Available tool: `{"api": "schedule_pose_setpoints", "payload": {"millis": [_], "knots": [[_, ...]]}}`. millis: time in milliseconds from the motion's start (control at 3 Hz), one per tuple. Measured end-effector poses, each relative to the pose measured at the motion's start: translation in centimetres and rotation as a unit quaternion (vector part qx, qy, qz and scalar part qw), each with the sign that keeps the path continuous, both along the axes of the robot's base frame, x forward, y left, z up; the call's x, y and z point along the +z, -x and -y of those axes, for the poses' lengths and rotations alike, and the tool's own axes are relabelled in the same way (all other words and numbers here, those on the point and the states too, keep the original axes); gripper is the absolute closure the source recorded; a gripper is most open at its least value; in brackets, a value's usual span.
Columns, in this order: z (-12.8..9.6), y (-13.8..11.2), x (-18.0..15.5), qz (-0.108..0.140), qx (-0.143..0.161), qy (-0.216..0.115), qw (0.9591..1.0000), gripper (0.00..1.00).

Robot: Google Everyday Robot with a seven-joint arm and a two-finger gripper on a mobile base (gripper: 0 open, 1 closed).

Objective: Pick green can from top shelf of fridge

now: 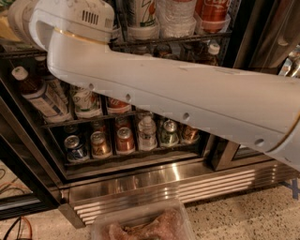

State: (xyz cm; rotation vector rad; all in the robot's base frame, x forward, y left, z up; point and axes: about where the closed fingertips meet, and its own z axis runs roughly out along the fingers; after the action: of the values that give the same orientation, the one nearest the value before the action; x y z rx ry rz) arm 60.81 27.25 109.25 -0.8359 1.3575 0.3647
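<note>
The fridge (187, 185) fills the view, with black frame, wire shelves and a ribbed steel base panel. Its top shelf (187, 36) runs along the upper edge, lined with clear cups. A can with a white and light-green body (140, 11) stands there; only its lower part shows. My white arm (178, 93) crosses the frame from the lower right to the upper left, in front of the middle shelf. The gripper is out of view, past the arm's end at the top left.
A clear water bottle (176, 18) and a red can (213, 11) stand right of the green can. Lower racks hold short cans (124, 140) and bottles (40, 96). A clear plastic tub (140, 225) sits on the floor in front. Cables (14, 227) lie at the lower left.
</note>
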Motion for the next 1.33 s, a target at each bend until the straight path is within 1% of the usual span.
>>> {"api": "schedule_pose_setpoints", "payload": {"millis": [667, 1333], "knots": [[0.80, 0.86, 0.67, -0.002, 0.001, -0.007, 1.0000, 1.00], [1.22, 1.34, 0.68, -0.015, 0.001, -0.013, 0.9998, 1.00]]}}
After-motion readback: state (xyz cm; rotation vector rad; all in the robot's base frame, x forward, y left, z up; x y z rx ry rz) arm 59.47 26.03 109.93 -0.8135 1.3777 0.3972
